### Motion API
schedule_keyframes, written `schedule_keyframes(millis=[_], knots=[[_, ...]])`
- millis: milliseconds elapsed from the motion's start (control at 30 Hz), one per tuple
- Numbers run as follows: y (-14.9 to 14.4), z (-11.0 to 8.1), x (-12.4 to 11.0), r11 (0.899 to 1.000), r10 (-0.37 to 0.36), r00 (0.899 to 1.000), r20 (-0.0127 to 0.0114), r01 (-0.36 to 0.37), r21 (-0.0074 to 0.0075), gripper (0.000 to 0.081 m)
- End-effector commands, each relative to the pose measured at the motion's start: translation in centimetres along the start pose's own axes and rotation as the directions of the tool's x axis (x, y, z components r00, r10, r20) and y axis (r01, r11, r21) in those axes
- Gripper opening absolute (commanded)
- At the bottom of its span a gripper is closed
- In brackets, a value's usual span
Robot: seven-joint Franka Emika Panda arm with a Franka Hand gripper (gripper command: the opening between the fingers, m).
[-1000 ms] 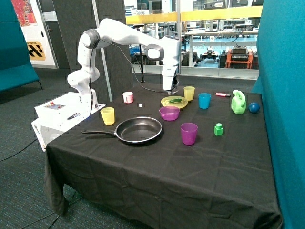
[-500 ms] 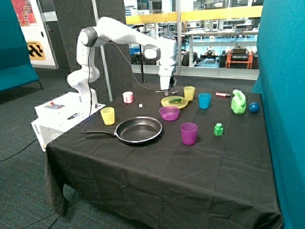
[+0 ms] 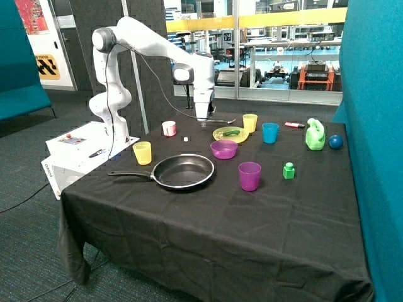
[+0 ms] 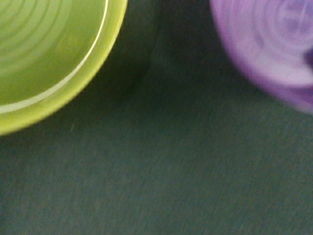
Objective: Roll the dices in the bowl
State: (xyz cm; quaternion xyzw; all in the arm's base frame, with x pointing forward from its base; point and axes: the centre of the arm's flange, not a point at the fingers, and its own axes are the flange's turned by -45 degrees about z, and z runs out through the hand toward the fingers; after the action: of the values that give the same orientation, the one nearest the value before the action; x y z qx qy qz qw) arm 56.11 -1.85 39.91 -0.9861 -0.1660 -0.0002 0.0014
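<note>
hand [image 3: 203, 119] hangs above the surface [image 3: 208, 220], between the white die [image 3: 186, 139] by the pink-and-white cup [image 3: 169, 128] and the yellow-green plate [image 3: 230, 134]; whether its fingers are apart or together cannot be told, and nothing is seen in its grip. purple bowl [image 3: 223, 149] sits beside the plate (both rims fill the wrist view, plate [image 4: 54, 58], bowl [image 4: 266, 41]). only one die is visible. risk: the die is tiny, so a slightly offset descent could nudge it away or close on cloth.

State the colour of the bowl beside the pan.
Translucent purple; the bowl shows best in the outside view.
</note>
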Motion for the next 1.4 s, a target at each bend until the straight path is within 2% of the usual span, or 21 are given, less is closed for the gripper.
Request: schedule_keyframes(millis=[0,333,500,567,633,700,1000,1067,1167,1233,1367], knots=[[-2.2,1.1,-5.4,0.999,-0.036,0.999,0.0010,0.036,-0.0027,0.0316],[-3.8,1.1,-8.5,0.998,-0.058,0.998,0.0011,0.058,-0.0027,0.0269],[-6.1,1.9,-9.9,0.997,-0.081,0.997,0.0011,0.082,-0.0027,0.0262],[-7.1,2.3,-10.7,0.995,-0.103,0.995,0.0012,0.103,-0.0027,0.0219],[-7.8,2.7,-11.3,0.993,-0.115,0.993,0.0012,0.115,-0.0027,0.0282],[-8.1,2.8,-11.5,0.993,-0.118,0.993,0.0012,0.118,-0.0027,0.0264],[-9.0,4.4,-12.1,0.989,-0.147,0.989,0.0013,0.147,-0.0026,0.0336],[-9.1,4.6,-12.1,0.989,-0.151,0.989,0.0013,0.151,-0.0026,0.0427],[-9.2,5.0,-12.1,0.989,-0.150,0.989,0.0013,0.150,-0.0026,0.0418],[-9.3,5.3,-12.0,0.988,-0.152,0.988,0.0013,0.152,-0.0026,0.0465],[-9.6,5.9,-11.8,0.988,-0.157,0.988,0.0013,0.157,-0.0026,0.0446]])
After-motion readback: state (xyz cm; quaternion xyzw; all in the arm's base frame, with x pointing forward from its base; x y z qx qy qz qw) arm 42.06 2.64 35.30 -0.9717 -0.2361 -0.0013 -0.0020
